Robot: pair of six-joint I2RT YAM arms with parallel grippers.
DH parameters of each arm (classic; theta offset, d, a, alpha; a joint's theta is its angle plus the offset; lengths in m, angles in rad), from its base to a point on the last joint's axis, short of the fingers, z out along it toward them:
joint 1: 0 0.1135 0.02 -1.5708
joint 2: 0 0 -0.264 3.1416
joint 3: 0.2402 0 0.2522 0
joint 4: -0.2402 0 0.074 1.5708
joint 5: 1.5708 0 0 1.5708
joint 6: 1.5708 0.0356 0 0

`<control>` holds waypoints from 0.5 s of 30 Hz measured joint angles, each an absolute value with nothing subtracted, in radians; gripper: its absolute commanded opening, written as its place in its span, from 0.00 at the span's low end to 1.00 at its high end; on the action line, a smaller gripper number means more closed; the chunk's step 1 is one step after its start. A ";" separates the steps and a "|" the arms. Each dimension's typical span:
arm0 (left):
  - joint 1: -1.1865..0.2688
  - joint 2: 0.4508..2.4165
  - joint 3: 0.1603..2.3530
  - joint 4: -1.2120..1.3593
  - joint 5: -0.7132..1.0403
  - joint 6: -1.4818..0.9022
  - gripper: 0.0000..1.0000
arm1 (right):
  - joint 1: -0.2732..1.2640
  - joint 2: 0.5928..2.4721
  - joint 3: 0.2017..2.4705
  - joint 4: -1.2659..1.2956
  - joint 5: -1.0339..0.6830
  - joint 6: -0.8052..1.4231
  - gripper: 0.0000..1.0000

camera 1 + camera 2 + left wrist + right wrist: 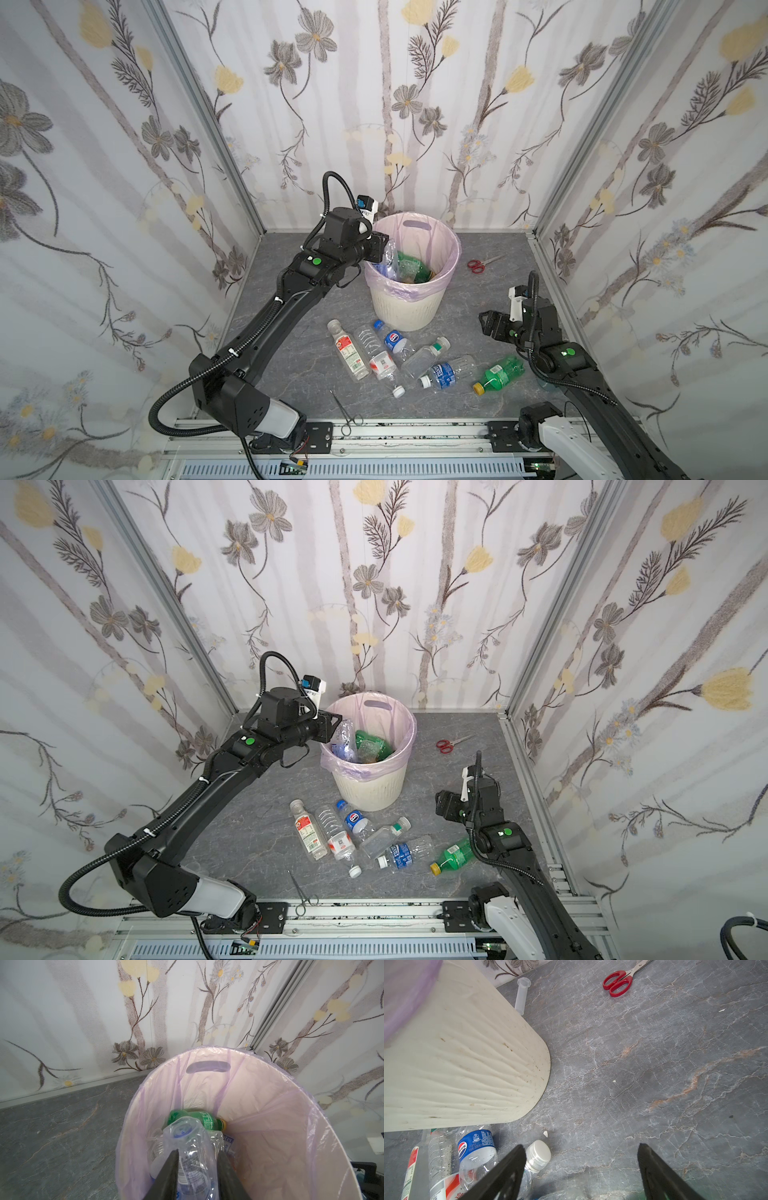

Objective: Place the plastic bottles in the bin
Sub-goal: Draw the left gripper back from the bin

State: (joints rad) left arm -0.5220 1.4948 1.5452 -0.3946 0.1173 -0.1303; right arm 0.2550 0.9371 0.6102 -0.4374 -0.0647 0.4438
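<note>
I count six plastic bottles lying loose on the table [299, 374] in both top views, clustered in front of the bin [401, 305]: a red-labelled bottle [349, 353], a ribbed clear bottle [380, 361], a Pepsi bottle [393, 339], a square clear bottle [422, 358], a blue-labelled bottle [446, 374], and a green bottle [498, 374] with a yellow cap, a little apart to the right. A seventh, the crumpled clear bottle [187, 1136], is clenched in my left claw [198, 1150], which holds it over the bin's mouth, inside the rim

There is one bin, lined with a pink bag. In it lie one more green bottle [195, 1115] and some clear ones that I cannot count. I also see one pair of red scissors [478, 265] and one pair of forceps [345, 411]

My right claw [580, 1147] is spread wide and grips nothing. It hangs over bare table just beside a white bottle cap

Only the left wrist view shows my fingers pinching the crumpled bottle, and the yellow cap on the green bottle in the bin. Only the right wrist view shows a clear plastic tube [522, 994] on the table behind the bin. That view catches all six of the loose bottles, each only in part. The forceps show only in the top views
</note>
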 measured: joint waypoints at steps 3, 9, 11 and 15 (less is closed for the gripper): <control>-0.527 1.532 1.576 -0.394 0.104 -0.131 0.32 | 0.255 0.930 0.608 -0.439 -0.065 0.444 0.85; -0.533 1.527 1.581 -0.394 0.069 -0.138 0.47 | 0.255 0.913 0.618 -0.456 -0.053 0.444 0.85; -0.530 1.502 1.557 -0.394 0.044 -0.146 0.53 | 0.255 0.910 0.633 -0.467 -0.047 0.445 0.85; -0.514 1.424 1.473 -0.395 0.000 -0.159 0.65 | 0.255 0.908 0.667 -0.533 -0.037 0.465 0.85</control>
